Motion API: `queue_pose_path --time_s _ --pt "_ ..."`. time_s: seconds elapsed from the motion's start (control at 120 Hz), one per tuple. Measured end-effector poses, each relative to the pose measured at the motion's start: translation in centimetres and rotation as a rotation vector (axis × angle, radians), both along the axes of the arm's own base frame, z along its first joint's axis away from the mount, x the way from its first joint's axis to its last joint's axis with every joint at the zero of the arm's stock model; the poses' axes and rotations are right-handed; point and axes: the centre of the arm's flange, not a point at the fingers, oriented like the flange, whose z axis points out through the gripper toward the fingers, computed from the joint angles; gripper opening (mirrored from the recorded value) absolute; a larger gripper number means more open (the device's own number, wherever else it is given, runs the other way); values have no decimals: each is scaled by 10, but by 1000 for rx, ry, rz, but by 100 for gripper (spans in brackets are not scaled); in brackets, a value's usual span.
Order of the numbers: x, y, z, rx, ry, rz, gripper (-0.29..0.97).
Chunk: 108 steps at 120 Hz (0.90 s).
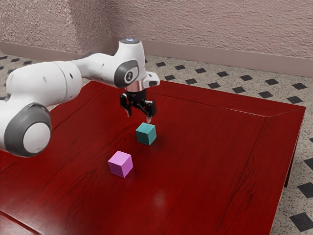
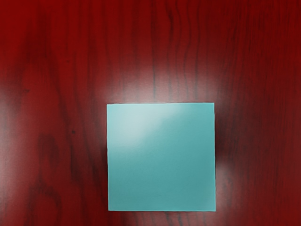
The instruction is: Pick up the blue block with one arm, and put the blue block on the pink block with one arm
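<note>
1. Red wooden table (image 1: 220,161) spreads beneath the hand and runs to the nearest edge of the exterior view. In the wrist view its dark grain (image 2: 56,70) surrounds the block under the hand.
2. The white arm (image 1: 44,85) comes in from the exterior view's left, its grey-capped joint close to the camera, and bends down over the table.
3. The pink block (image 1: 120,163) sits on the table, apart from the hand and nearer the camera than it. It stands close to the blue block without touching it.
4. The blue block (image 1: 146,133), teal in shade, rests flat on the table just below the fingertips, with a gap between them. In the wrist view its top face (image 2: 161,157) lies squarely under the hand.
5. The black gripper (image 1: 139,113) hangs over the blue block, pointing down, with its two fingers spread apart and nothing between them.
</note>
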Motion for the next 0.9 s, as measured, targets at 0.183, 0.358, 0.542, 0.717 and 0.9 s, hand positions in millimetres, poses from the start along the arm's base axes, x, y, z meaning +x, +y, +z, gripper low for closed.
queue_pose_path --time_s 0.183,0.358,0.542,0.717,0.9 --pt "9 0 -22 -5 1 -12 68" --pt "16 -1 -33 -9 -9 -24 68" --pt "22 -2 -48 -12 -13 -32 68" --pt "24 -1 -60 -12 -8 -35 68" --pt "25 -1 -76 -12 5 -38 68"
